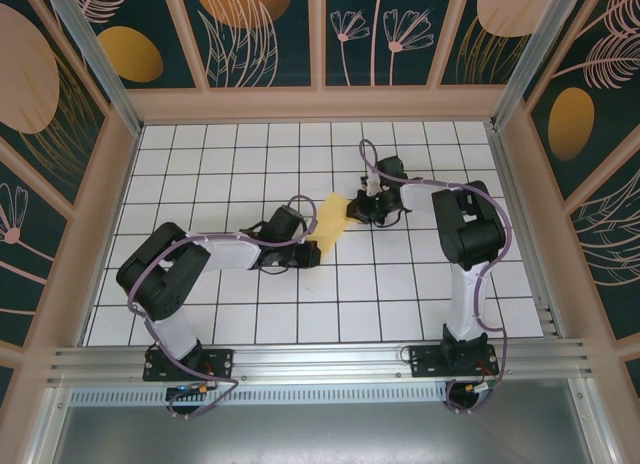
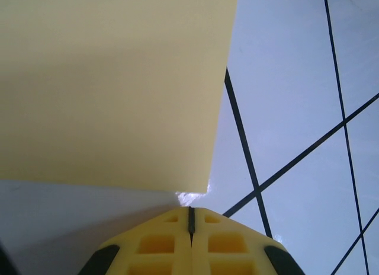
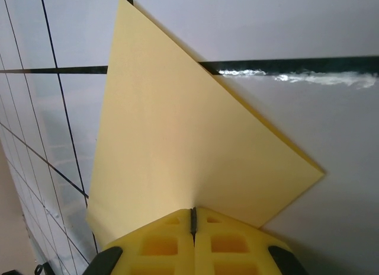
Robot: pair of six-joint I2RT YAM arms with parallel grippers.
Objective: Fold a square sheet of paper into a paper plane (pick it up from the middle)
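The pale yellow square sheet of paper (image 1: 333,222) lies mid-table between my two grippers, folded over so that two layers show along one edge. My right gripper (image 1: 360,210) is at its right side. In the right wrist view the sheet (image 3: 177,138) runs straight into the closed tips of that gripper (image 3: 192,211), with a faint ridge rising from them. My left gripper (image 1: 311,252) is at the sheet's near left corner. In the left wrist view its jaws (image 2: 190,211) are shut, with the corner of the sheet (image 2: 112,85) just beyond the tips and nothing visible between them.
The table (image 1: 230,164) is white with a black grid. Beige-framed dark walls (image 1: 100,214) and aluminium posts (image 1: 90,54) close it in on three sides. Both arms reach inward and nearly meet at the centre.
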